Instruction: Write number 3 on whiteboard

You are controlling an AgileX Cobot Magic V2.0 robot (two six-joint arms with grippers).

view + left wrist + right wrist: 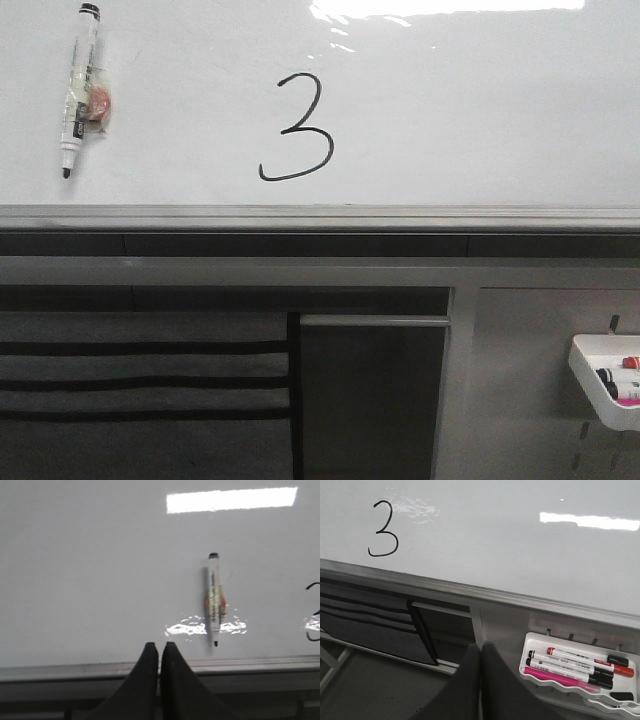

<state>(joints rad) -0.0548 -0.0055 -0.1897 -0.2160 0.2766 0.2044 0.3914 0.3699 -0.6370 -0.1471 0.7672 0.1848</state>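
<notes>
The handwritten black digit 3 (297, 127), round-topped with its lower curve sweeping leftward, sits on the large glossy white whiteboard (480, 110) just above the board's grey metal rail edge (320, 216). Seen from the left arm's dark claw (159, 652), whose two fingers are pressed together with nothing between them, only the digit's leftmost strokes (313, 612) show, well off to the claw's right and farther up the board. From the right arm's dark claw (480, 652), likewise closed on nothing, the whole digit (384, 529) lies well off to its left and above the rail (485, 595), with no contact between them. A white-bodied marker pen with a black cap end (80, 88) clings to the board pointing tip-down, an orange-and-clear clip at its middle; it hangs just beyond the left claw, slightly to its right (214, 600), and apart from it. Close beside the right claw, to its right, a white plastic tray (535, 672) mounted on a grey pegboard panel (520, 400) holds a red-capped marker (592, 662), a black marker (570, 669) and a pink marker (560, 677) lying side by side.
</notes>
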